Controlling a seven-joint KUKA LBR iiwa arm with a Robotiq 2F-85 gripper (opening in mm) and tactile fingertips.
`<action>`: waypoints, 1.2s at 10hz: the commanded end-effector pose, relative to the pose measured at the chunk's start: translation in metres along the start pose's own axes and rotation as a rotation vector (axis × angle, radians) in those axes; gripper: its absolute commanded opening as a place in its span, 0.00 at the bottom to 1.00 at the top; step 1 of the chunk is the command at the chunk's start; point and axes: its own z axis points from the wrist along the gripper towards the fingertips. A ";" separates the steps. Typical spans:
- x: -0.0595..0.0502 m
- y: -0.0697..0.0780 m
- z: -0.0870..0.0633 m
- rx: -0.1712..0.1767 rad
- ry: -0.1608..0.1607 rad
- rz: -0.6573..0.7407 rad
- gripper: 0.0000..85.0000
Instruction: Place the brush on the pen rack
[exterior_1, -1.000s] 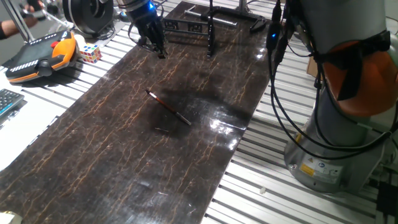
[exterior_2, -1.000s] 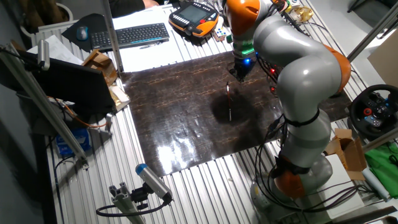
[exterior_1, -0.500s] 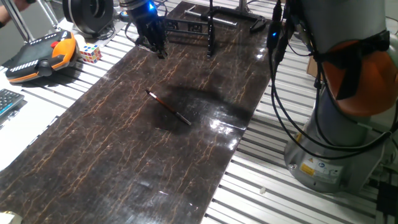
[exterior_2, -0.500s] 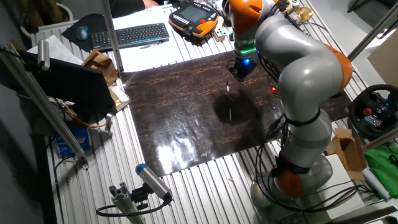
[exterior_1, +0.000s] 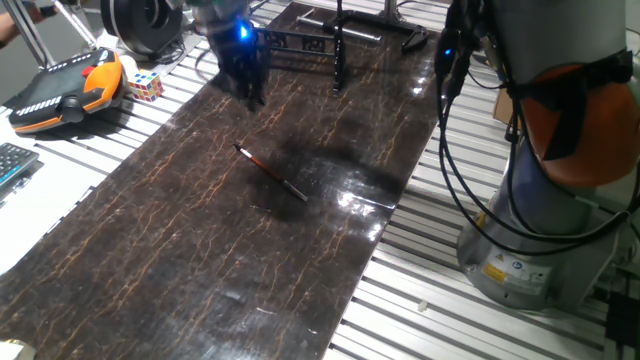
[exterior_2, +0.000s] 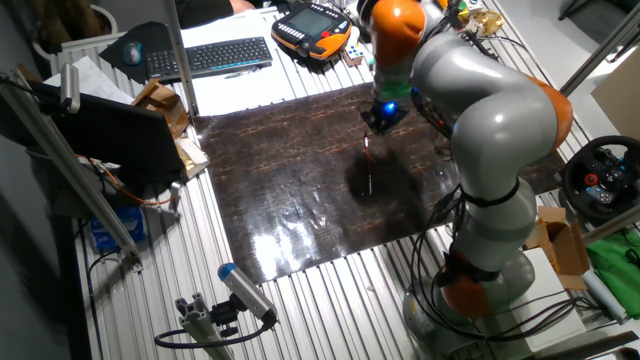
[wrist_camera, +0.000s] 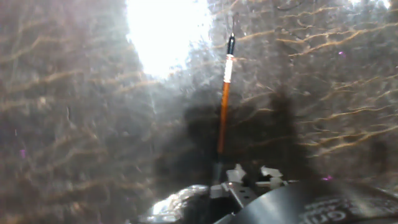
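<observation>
The brush (exterior_1: 270, 172) lies flat on the dark marbled table top (exterior_1: 200, 250), orange-brown shaft with a dark tip. It also shows in the other fixed view (exterior_2: 368, 170) and in the hand view (wrist_camera: 224, 99), running away from the hand. My gripper (exterior_1: 248, 88) hovers above the table just beyond the brush's far end, blurred by motion; it shows in the other fixed view (exterior_2: 374, 122) too. In the hand view its pale fingertips (wrist_camera: 235, 174) stand a little apart with nothing between them. The black pen rack (exterior_1: 338, 55) stands at the table's far end.
An orange and black teach pendant (exterior_1: 65, 90) and a colour cube (exterior_1: 143, 85) lie left of the table. The robot base (exterior_1: 520, 240) and hanging cables (exterior_1: 445, 120) stand at the right. A keyboard (exterior_2: 210, 55) lies at the left edge.
My gripper has moved a little from the table's far end toward the brush and is now motion-blurred. The brush has not moved.
</observation>
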 end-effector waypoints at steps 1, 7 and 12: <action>-0.003 0.004 0.024 -0.011 -0.017 0.009 0.44; -0.026 0.011 0.087 -0.079 -0.083 0.002 0.50; -0.032 0.003 0.110 -0.098 -0.099 -0.015 0.51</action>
